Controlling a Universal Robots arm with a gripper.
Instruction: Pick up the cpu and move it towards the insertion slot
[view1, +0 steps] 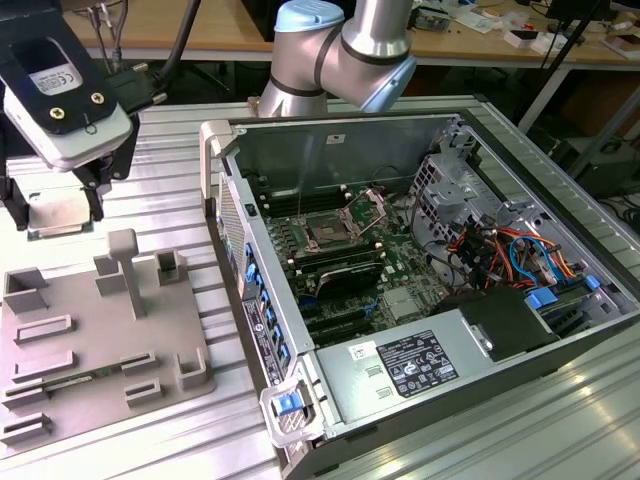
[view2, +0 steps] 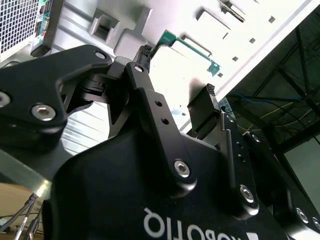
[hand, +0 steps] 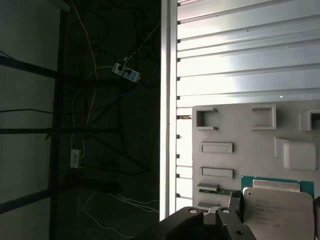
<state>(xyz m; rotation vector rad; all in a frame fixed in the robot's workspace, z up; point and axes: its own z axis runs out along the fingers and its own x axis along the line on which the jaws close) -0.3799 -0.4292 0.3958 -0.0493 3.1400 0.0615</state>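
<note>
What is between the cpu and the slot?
In the exterior view, a bare strip of ribbed table and then the computer case wall lie between the cpu and the slot.

Arm (view1: 345, 45) stretches out to the exterior view's left, wrist turned downward, gripper (view1: 55, 200) hanging low. In the second wrist view the fingers (view2: 145, 55) stand spread wide. The cpu is between them, it seems, though glare washes out that gap.
</note>
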